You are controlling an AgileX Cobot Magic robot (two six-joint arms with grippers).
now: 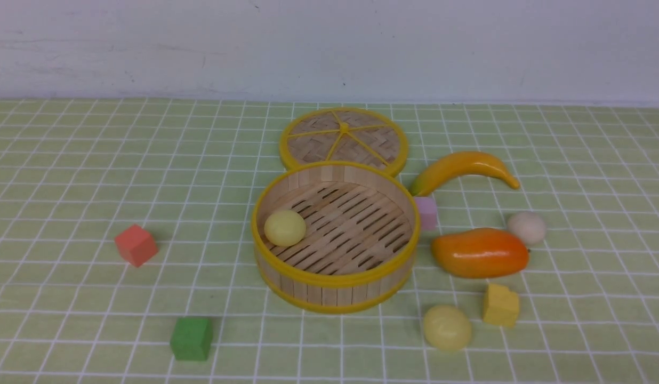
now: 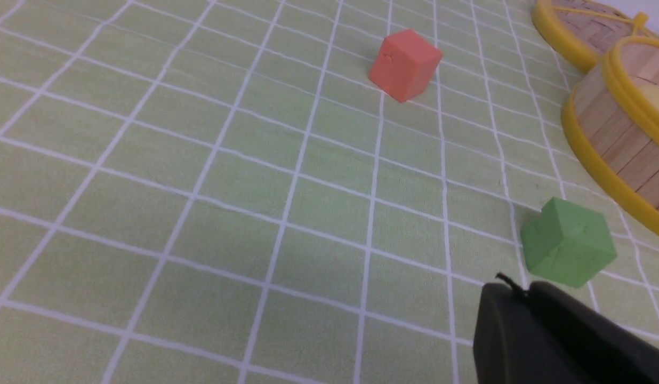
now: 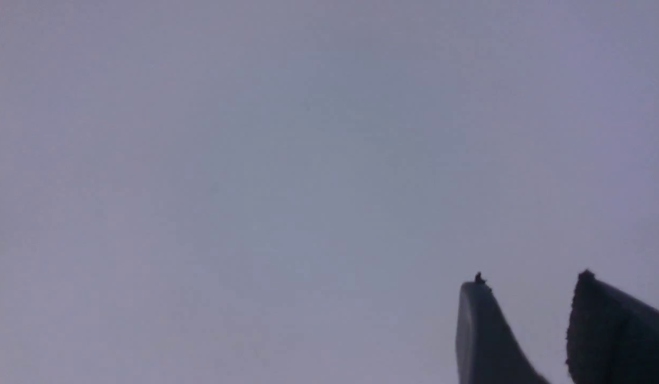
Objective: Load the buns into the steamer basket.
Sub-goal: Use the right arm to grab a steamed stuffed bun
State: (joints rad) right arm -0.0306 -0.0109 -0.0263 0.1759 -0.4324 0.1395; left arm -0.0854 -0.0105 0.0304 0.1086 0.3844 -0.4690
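we open on the steamer basket (image 1: pixel 335 280), standing uncovered in the middle of the desk. one pale yellow bun (image 1: pixel 284 228) is already in, lying on the slatted floor against the wall on the side toward the desk's left edge. the other two are out on the checked cloth (image 1: pixel 73 176). the second yellow bun (image 1: pixel 447 327) lies toward the near edge, off the basket's right side and clear of it, with the yellow block (image 1: pixel 501 305) just beside it. the off-white bun (image 1: pixel 527 227) sits further toward the right edge, tucked close behind the tip of the orange mango (image 1: pixel 480 253); we cannot tell whether they touch.

the mango lies on its side near the basket's right wall, a little apart from it. a pink cube (image 1: pixel 427 212) is snug against that same wall, and a banana (image 1: pixel 463 168) curves beyond it toward the far edge. the woven lid (image 1: pixel 344 140) lies flat behind the basket on the far side, its near rim hidden by the basket's. over toward the left edge we have a red cube (image 1: pixel 136 245), and a green cube (image 1: pixel 191 338) toward the near-left corner, both well apart from the basket.

on the left wrist view the left gripper (image 2: pixel 527 292) hangs low over the cloth near the green cube, its dark fingers pressed together, gripping nothing. the right gripper (image 3: pixel 531 278) faces a blank pale surface, its two tips spread with a clear gap and nothing between them.
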